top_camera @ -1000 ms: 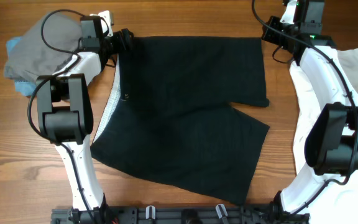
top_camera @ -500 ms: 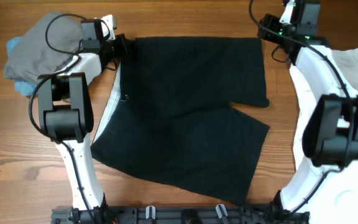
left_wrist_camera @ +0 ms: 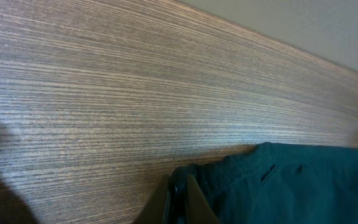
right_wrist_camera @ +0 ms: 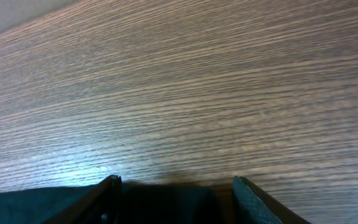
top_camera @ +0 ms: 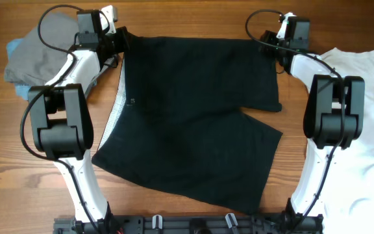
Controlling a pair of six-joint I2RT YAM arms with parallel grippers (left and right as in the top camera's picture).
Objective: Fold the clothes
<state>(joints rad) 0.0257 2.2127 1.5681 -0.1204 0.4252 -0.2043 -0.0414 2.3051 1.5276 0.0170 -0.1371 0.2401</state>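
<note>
Clamping black shorts' (top_camera: pixel 193 110) far corner, left tool (left_wrist_camera: pixel 180 198); right tool (right_wrist_camera: pixel 176 185) spread.

The overhead camera looks straight down from well above on the whole wooden table (top_camera: pixel 193 13). Each wrist camera sits low and close behind its own jaws, facing ahead across the tabletop. All three views share the far edge of the black shorts (top_camera: pixel 193 110), right at the jaws.
</note>
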